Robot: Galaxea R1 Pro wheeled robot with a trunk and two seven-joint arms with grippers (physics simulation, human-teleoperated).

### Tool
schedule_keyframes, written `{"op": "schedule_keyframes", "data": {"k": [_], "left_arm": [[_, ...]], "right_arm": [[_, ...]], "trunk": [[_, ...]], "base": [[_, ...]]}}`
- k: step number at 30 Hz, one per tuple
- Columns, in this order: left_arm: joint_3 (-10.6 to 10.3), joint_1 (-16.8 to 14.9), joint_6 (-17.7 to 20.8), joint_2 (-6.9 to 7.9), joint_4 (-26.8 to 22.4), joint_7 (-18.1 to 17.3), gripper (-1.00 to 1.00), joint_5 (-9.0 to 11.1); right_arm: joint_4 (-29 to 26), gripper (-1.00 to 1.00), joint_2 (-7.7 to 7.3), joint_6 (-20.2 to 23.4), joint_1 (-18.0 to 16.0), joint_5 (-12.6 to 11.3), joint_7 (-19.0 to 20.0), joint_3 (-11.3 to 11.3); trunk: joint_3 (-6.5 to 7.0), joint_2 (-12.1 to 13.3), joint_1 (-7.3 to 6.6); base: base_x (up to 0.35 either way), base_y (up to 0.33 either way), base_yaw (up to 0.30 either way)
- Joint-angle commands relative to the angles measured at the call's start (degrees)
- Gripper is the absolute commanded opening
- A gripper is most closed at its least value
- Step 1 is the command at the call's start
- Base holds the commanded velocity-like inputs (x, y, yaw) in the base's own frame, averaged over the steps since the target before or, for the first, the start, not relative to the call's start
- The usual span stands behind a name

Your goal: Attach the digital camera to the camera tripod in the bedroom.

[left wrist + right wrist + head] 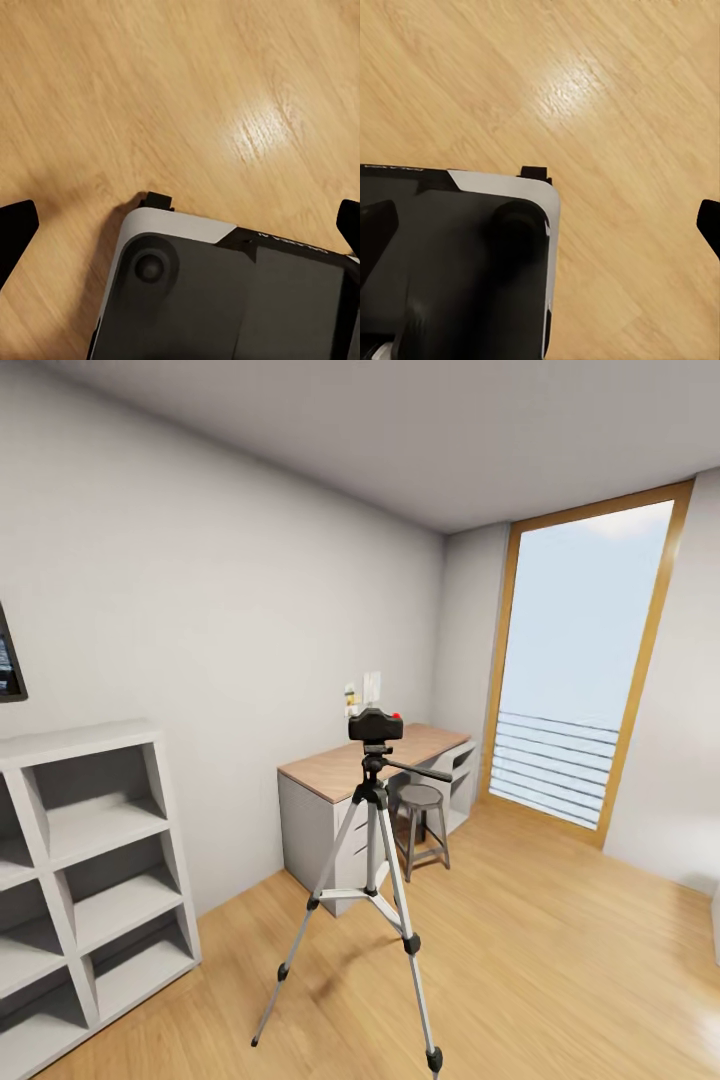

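In the head view the camera tripod [375, 870] stands on the wood floor in the middle of the bedroom, its three silver-grey legs spread. The small black digital camera [375, 725] sits on top of the tripod's black head, and the pan handle [420, 769] points right. In the left wrist view my left gripper [180, 229] hangs open over the floor, its dark fingertips [15, 229] far apart with nothing between them. My right gripper [540, 225] is open too, above my own dark base [457, 262], its fingertips [709, 221] empty.
A wood-topped desk [350, 765] with a round stool [420, 797] stands against the wall behind the tripod. A white open shelf unit [90, 860] is at the left. The tall wood-framed window [585, 660] is at the right. Light wood floor [560, 960] spreads right of the tripod.
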Motion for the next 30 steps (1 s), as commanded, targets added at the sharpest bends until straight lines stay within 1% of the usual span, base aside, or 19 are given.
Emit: {"op": "schedule_keyframes", "data": {"k": [1, 30], "left_arm": [[-0.49, -0.01, -0.11, -0.01, 0.01, 0.21, 1.00, 0.48], [-0.59, -0.01, -0.13, 0.00, 0.02, 0.22, 1.00, 0.39]], "right_arm": [[0.17, 1.00, -0.05, -0.28, -0.06, 0.24, 0.14, 0.09], [-0.05, 1.00, -0.05, -0.44, -0.09, 0.37, 0.06, 0.14]], "trunk": [[-0.02, -0.04, 0.02], [-0.02, -0.04, 0.02]], "base": [[0.000, 0.000, 0.000], [0.000, 0.000, 0.000]]}}
